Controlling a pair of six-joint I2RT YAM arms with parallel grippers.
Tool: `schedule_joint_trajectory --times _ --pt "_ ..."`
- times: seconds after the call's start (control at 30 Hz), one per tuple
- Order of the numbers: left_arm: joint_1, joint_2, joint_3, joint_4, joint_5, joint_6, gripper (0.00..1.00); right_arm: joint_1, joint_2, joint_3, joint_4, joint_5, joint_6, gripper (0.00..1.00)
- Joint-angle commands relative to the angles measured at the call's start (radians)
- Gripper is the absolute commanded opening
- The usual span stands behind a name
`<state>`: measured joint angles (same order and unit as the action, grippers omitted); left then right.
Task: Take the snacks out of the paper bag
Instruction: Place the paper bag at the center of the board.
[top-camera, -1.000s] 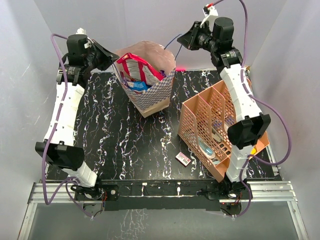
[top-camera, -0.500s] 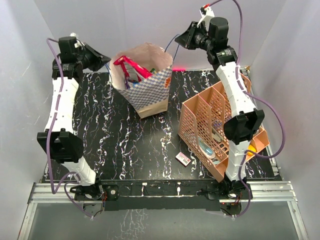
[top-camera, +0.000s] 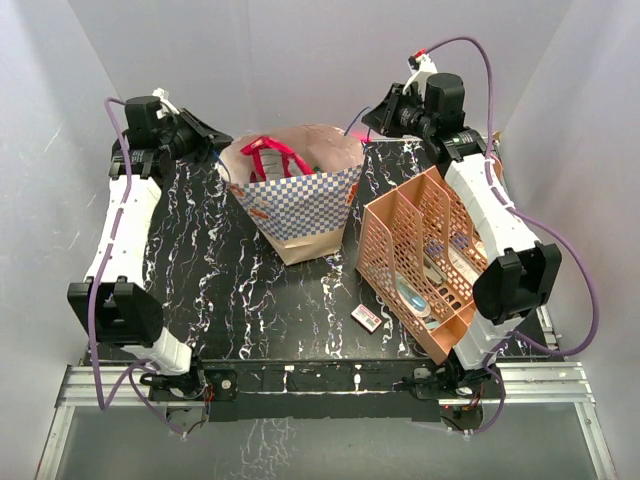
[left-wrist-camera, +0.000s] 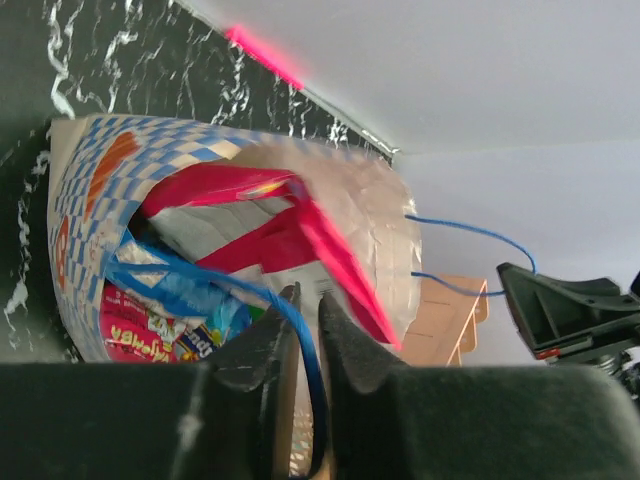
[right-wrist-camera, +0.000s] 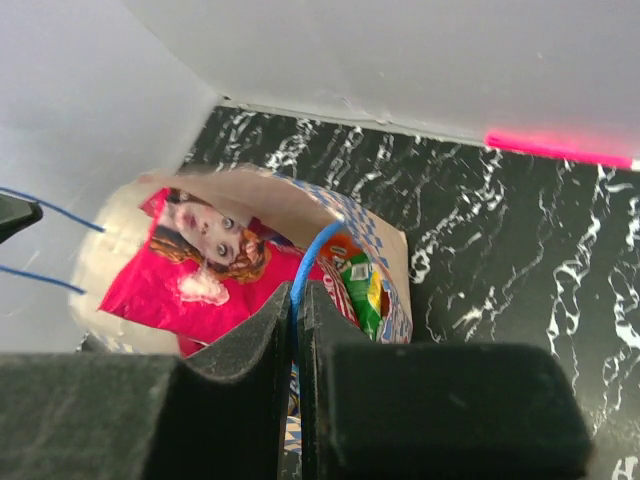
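- The black marbled bench (top-camera: 230, 300) carries everything.
- A peach perforated rack (top-camera: 395, 245) stands on its right half.
- The paper bag (top-camera: 300, 205), blue-and-white checkered, sits at the far middle of the bench, just left of the rack, mouth open.
- The snacks are all inside it: a pink-red bag (right-wrist-camera: 190, 280) sticks up highest, with a green packet (right-wrist-camera: 360, 285) beside it.
- The left end effector (left-wrist-camera: 305, 300) is slightly open around the left blue cord (left-wrist-camera: 312, 370).
- The right end effector (right-wrist-camera: 297, 295) is closed tight on the right blue cord (right-wrist-camera: 312, 245).
- A small white-pink box (top-camera: 366, 318) lies near the rack's front corner.
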<state>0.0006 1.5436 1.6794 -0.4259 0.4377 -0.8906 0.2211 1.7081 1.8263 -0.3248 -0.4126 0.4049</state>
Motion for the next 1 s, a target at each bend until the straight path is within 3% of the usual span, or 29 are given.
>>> schedule_joint_trajectory --times 0.0,0.13,0.23,0.3,0.4,0.6,0.73,0.83,0.97 --pt "0.012 -0.011 0.048 0.013 -0.006 0.073 0.23 -0.011 -0.042 0.042 0.121 0.058 -0.025 0.08" --pt "0.009 -0.058 0.118 -0.069 -0.122 0.186 0.59 -0.011 -0.038 0.145 0.067 0.086 -0.064 0.08" --pt "-0.004 -0.097 0.18 -0.112 -0.224 0.259 0.78 -0.011 -0.062 0.124 0.059 0.106 -0.072 0.08" --pt "-0.036 -0.101 0.231 -0.144 -0.272 0.304 0.85 -0.011 -0.088 0.097 0.064 0.125 -0.067 0.08" --pt "-0.127 -0.086 0.306 -0.187 -0.35 0.359 0.9 -0.012 -0.133 0.062 0.062 0.191 -0.069 0.08" --pt "-0.45 0.049 0.507 -0.304 -0.55 0.466 0.9 -0.021 -0.204 0.014 0.041 0.304 -0.093 0.08" --pt "-0.618 0.071 0.451 -0.282 -0.693 0.498 0.89 -0.025 -0.226 0.017 0.025 0.31 -0.109 0.08" --pt "-0.686 0.07 0.392 -0.278 -0.805 0.517 0.89 -0.026 -0.242 0.015 0.012 0.306 -0.123 0.07" --pt "-0.692 0.114 0.372 -0.304 -0.869 0.5 0.93 -0.025 -0.264 0.0 0.009 0.291 -0.132 0.08"
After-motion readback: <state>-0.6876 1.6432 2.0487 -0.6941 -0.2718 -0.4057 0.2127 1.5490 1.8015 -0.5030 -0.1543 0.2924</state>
